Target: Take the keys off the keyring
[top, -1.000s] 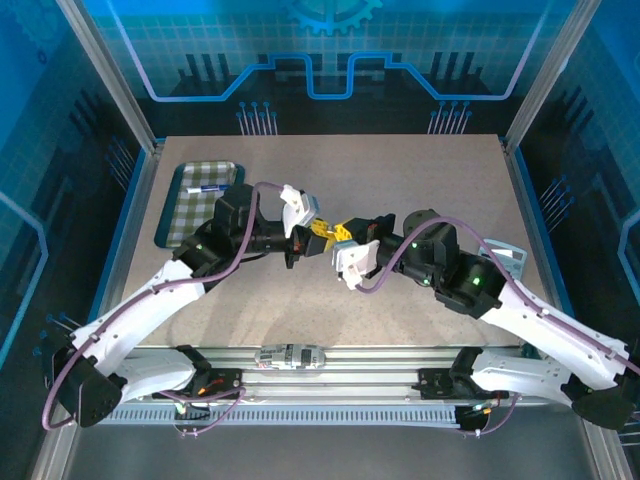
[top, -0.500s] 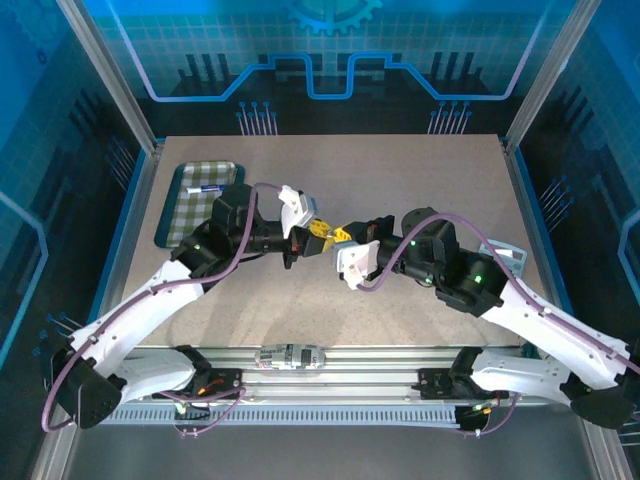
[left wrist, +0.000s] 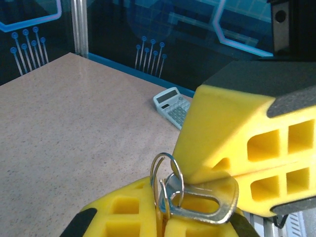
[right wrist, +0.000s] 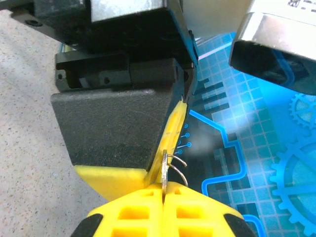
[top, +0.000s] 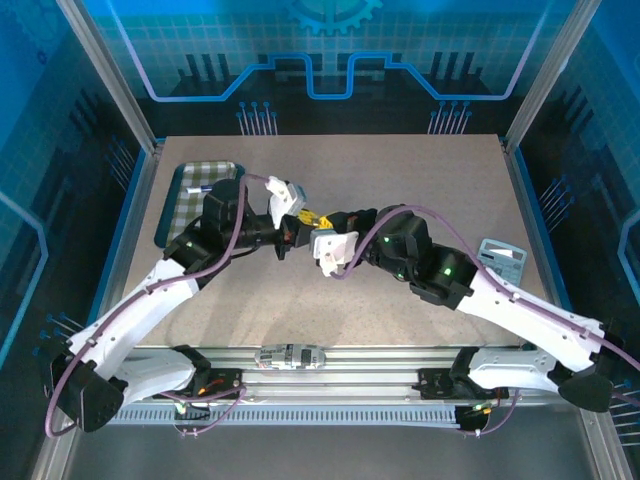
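Both grippers meet tip to tip above the middle of the table [top: 420,170]. My left gripper [left wrist: 162,210] is shut on the keyring [left wrist: 165,170], a thin silver wire ring standing up from the seam of its yellow fingers. The ring passes through the slotted head of a silver key [left wrist: 212,202]. My right gripper [right wrist: 163,195] is shut on that key [right wrist: 164,168], seen edge-on, with the keyring's wire [right wrist: 178,165] curling beside it. From above, the left gripper [top: 297,222] and the right gripper [top: 322,226] touch. The key's blade is hidden between the right fingers [left wrist: 232,133].
A checked tray [top: 180,215] holding a small white tube lies at the back left, behind the left arm. A grey calculator [top: 500,262] lies at the right edge of the table, also far off in the left wrist view as the calculator [left wrist: 170,104].
Both grippers, still joined, have moved left and slightly toward the back. The right arm has stretched out after them, uncovering the calculator. Both grips are unchanged.
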